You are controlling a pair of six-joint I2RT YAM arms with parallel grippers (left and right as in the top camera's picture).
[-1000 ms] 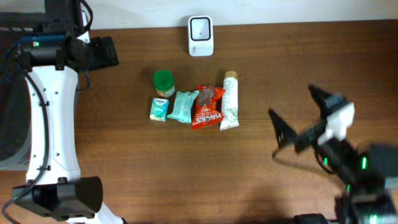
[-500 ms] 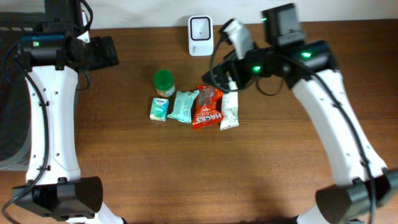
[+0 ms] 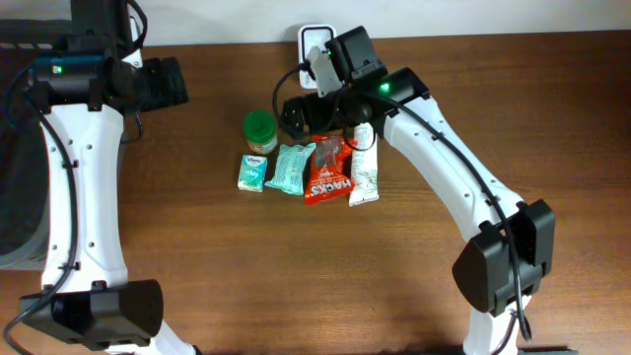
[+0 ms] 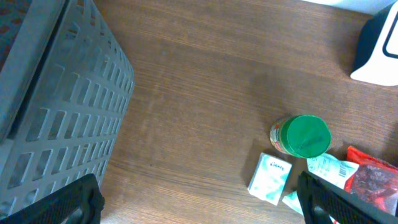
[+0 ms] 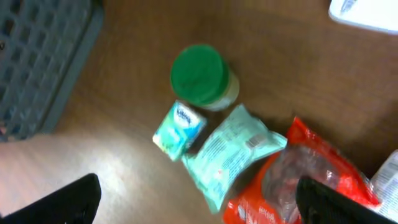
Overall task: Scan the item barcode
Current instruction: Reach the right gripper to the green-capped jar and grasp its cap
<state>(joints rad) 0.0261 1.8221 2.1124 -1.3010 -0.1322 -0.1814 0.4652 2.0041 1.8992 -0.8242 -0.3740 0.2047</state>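
Five candidate items in one row mid-table, all lying or standing on the wood. Target item among them: not identifiable.

- Green-lidded round jar [image 3: 259, 128]: upright, smooth lid, pale yellowish body. Stands just behind the row's left end.
- Small rectangular teal-and-white cardboard box [image 3: 253, 172]: flat, at the left end of the row.
- Crinkled mint-green foil pouch [image 3: 292, 168]: flat, just beside the box on its right.
- Glossy red plastic snack bag [image 3: 328, 176]: next to the right, with a clear window near its far end, left edge against the pouch.
- White soft-plastic squeeze tube [image 3: 365, 179]: flat, beige cap pointing to the far edge. Touches the right side of the bag.
- White rounded plastic scanner [image 3: 314, 39]: dark square window on top. Stands at the far table edge behind the row, partly hidden by the right arm.

Right gripper [image 3: 294, 112]: jaws spread wide. Holds nothing. Hovers over the far side of the row, between jar and bag, just in front of the scanner.

Left gripper [image 3: 175, 84]: jaws equally wide, empty. Hangs over the left part of the table, well apart from the row.

Brown wood-grain table [image 3: 246, 276]: matt, flat.

Grey plastic lattice-walled basket [image 4: 62, 93]: at the left of the table. Contents: cannot tell.
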